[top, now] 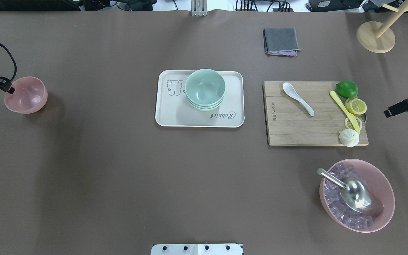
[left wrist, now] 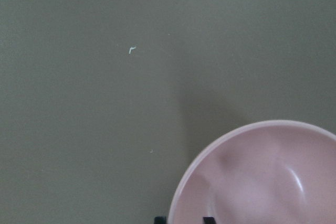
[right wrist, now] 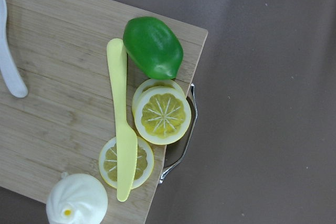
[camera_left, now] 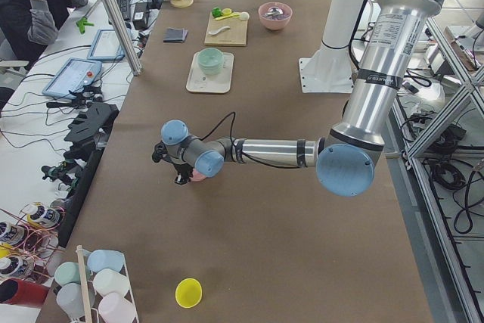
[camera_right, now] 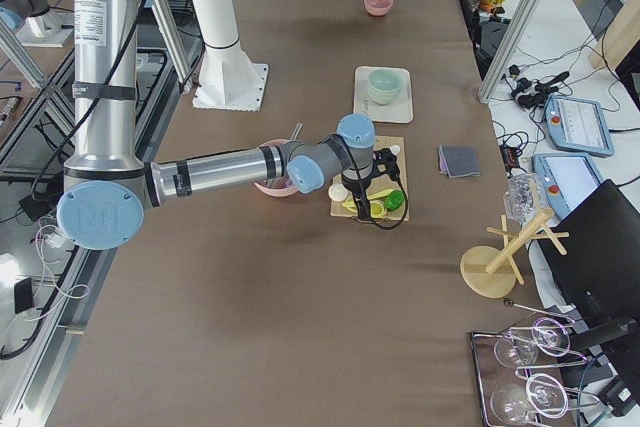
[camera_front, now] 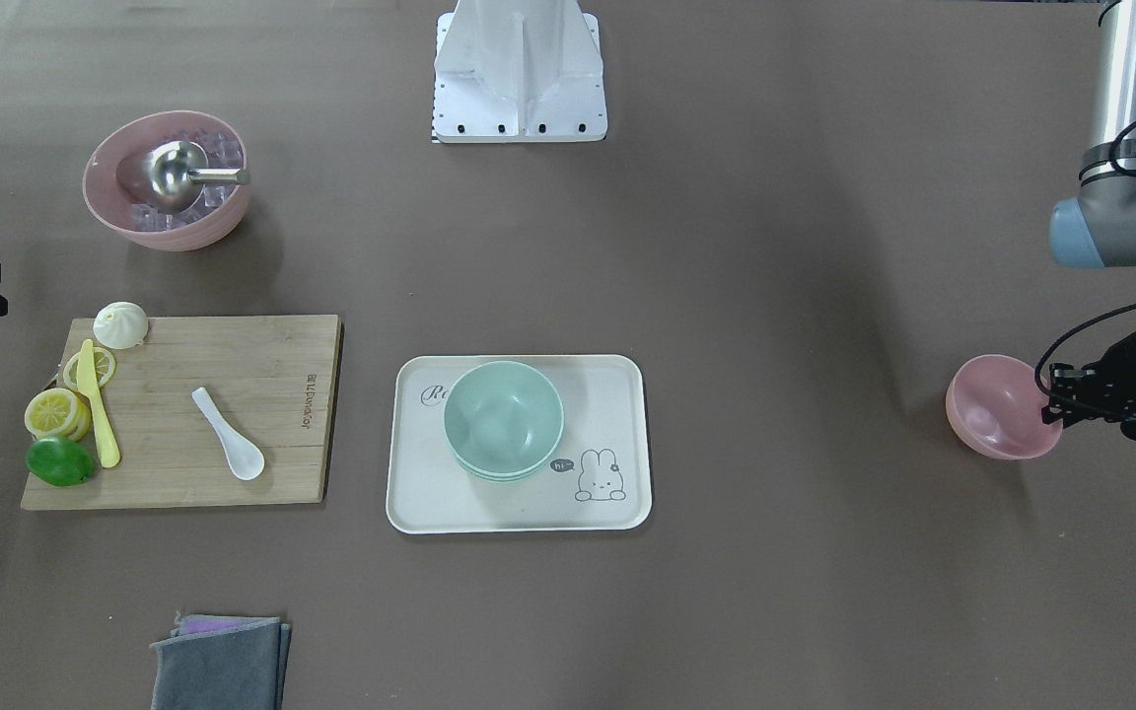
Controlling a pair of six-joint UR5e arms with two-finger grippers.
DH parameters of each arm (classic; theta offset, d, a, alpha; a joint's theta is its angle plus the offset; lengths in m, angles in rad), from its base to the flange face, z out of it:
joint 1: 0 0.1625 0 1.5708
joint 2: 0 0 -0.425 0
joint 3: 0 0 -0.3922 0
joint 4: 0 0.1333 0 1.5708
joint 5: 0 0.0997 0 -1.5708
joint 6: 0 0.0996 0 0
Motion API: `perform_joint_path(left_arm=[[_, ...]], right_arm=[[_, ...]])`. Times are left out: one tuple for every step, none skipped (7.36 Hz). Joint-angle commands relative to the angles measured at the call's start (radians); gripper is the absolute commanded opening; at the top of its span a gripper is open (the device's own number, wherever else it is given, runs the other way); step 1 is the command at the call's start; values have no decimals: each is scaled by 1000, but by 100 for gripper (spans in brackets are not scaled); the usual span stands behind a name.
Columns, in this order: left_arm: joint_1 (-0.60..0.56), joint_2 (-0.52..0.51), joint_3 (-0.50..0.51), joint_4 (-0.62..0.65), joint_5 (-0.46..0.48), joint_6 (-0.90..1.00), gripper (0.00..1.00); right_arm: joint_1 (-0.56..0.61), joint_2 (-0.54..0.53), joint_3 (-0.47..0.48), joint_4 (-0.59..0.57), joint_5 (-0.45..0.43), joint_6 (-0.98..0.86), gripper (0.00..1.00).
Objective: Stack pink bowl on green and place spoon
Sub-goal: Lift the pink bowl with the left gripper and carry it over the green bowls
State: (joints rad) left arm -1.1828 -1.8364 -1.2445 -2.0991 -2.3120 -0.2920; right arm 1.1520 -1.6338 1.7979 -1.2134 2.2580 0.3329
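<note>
The left gripper (camera_front: 1050,395) straddles the pink bowl (camera_front: 994,422) at its rim, clamping unclear; it wants a firm pinch, a level lift, then centring over the green bowls (camera_front: 502,414)

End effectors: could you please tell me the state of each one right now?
Left end effector: closing, fingers either side of the pink bowl rim, clamping unclear.
Right end effector: open, empty.

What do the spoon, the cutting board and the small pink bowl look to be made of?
The spoon looks like glazed white ceramic: glossy, with highlights. The cutting board looks like bamboo or wood: pale grain in strips, matte. The small pink bowl has a soft sheen, perhaps plastic or fibre composite; uncertain.
</note>
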Motion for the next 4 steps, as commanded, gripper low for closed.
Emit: perform_joint_path(left_arm=[[0, -3, -15, -6, -6, -50, 0], [0, -13, -32, 1, -30, -93, 0], [0, -24, -67, 5, -79, -163, 0], [0, -36, -129, 8, -89, -284, 0]], right_arm=[[0, 0, 1, 0, 0, 0, 100], [0, 0, 0, 0, 0, 0, 100], [0, 0, 1, 0, 2, 0, 100], [0, 0, 1, 0, 2, 0, 100]])
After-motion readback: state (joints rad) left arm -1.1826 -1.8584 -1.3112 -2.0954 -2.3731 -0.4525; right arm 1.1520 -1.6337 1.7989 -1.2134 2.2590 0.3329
